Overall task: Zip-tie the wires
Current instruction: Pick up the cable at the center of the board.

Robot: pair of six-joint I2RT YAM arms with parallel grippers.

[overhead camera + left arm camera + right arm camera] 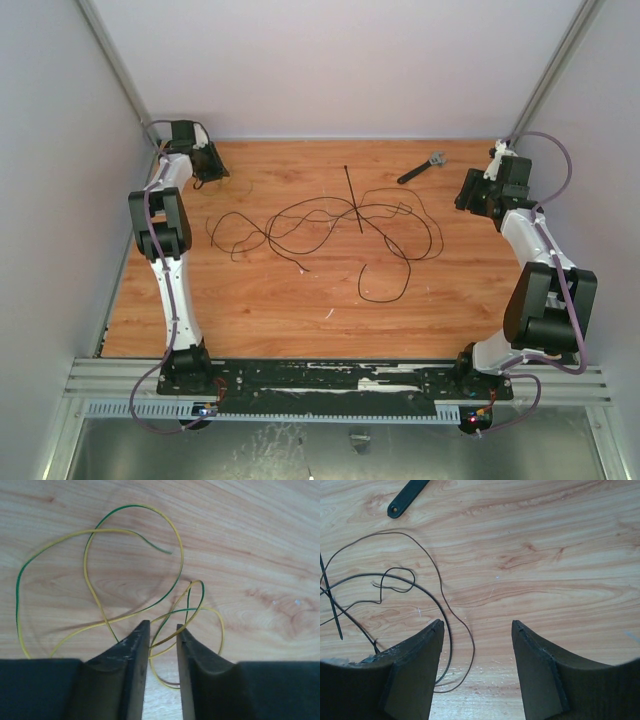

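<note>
Far left on the surface (300,310), left fingers (132,670) stand narrowly parted around yellow-green wire strands (93,531); right fingers (415,670) are spread wide beside dark wires (370,574).

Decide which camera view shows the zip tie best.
Top external: the whole zip tie shows, straight. The right wrist view crops it at the left edge; the left wrist view misses it.

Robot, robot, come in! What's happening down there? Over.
Left gripper narrow, yellow-green wire strands between jaws. Right gripper open, empty. Dark wires loose, zip tie lying across them, unfastened. Wrench off aside.
</note>
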